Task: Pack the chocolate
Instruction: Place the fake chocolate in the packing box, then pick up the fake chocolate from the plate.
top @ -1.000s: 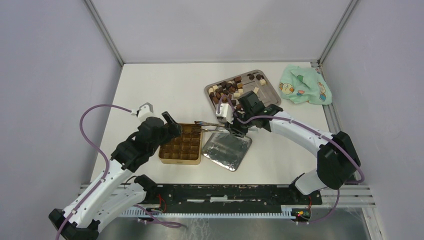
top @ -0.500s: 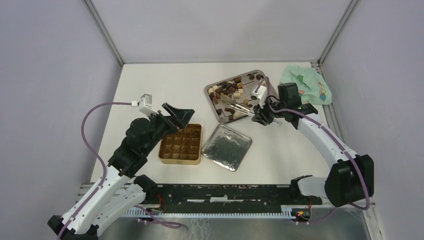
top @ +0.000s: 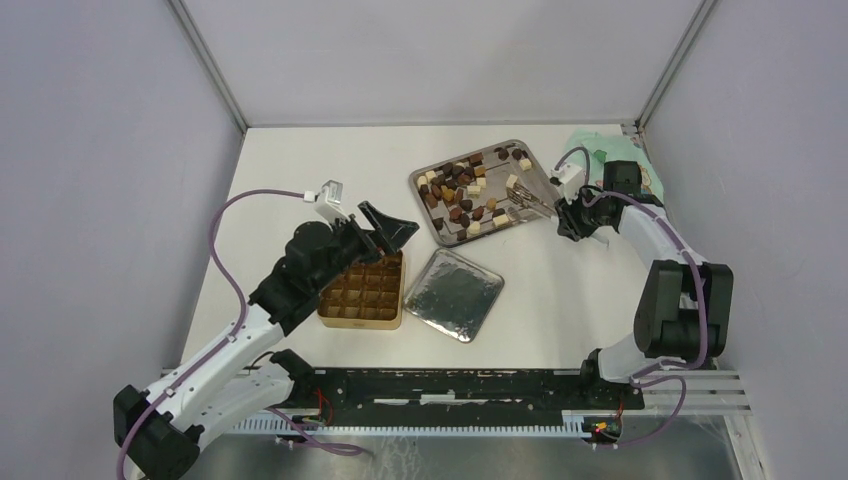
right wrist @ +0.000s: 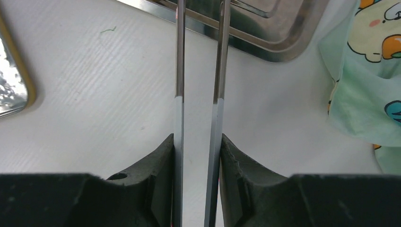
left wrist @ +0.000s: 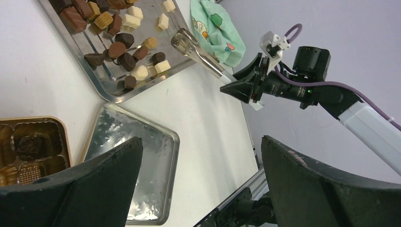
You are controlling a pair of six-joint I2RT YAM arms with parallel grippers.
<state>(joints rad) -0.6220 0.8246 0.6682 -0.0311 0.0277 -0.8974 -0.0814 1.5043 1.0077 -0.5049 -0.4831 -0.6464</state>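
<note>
Chocolate pieces (left wrist: 126,60) jumbled across steel tray (left wrist: 103,78), axes mixed, beneath tongs (left wrist: 201,54) tips.

The chocolate (top: 468,188) I had to pack lay mostly loose on the silver tray (left wrist: 103,75). It was small bite-size pieces, dark brown, light brown and cream-white, some cubes and some rounded. They were scattered in a single layer, several touching, and crowded toward the tray's left part. One dark piece (left wrist: 29,144) sat in a compartment of the gold tin (top: 362,322).
</note>
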